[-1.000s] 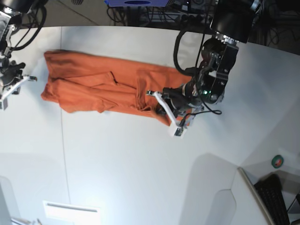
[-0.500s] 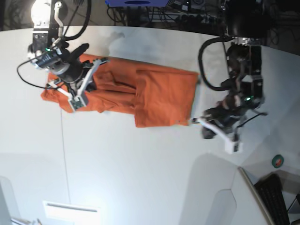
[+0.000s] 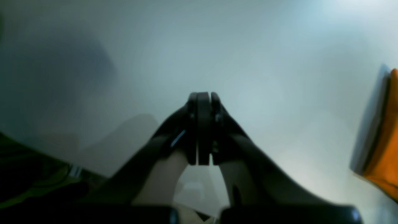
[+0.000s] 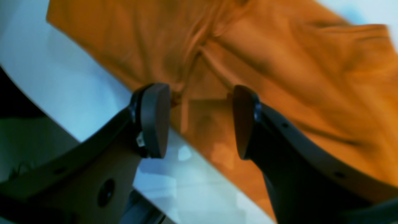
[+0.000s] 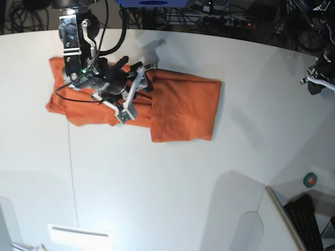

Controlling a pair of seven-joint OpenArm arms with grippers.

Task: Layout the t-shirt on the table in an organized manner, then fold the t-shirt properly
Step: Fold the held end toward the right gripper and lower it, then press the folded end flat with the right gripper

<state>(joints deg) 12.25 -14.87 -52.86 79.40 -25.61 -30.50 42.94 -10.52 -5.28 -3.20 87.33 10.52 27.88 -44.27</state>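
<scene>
The orange t-shirt (image 5: pixel 178 107) lies on the white table (image 5: pixel 157 178) as a long band, with a flatter rectangular part at its right end. My right gripper (image 5: pixel 135 93) hovers over the shirt's middle, open with nothing between its fingers. In the right wrist view this gripper (image 4: pixel 199 121) has its pads (image 4: pixel 154 121) wide apart above wrinkled t-shirt (image 4: pixel 279 62) cloth near its edge on the table (image 4: pixel 77 77). My left gripper (image 5: pixel 314 81) is far to the right, away from the shirt. Its wrist view shows the gripper (image 3: pixel 203 99) shut and empty over the bare table (image 3: pixel 248 46), the t-shirt (image 3: pixel 387 140) just at the frame's edge.
A thin seam line (image 5: pixel 70 167) runs down the tabletop on the left. At the lower right are a grey side surface (image 5: pixel 241 209), a green tape roll (image 5: pixel 310 180) and a black keyboard (image 5: pixel 306 222). Cables lie beyond the far edge.
My right arm swung in from the left edge over the shirt and opened its jaws. My left arm let go of the shirt's right end and withdrew to the far right.
</scene>
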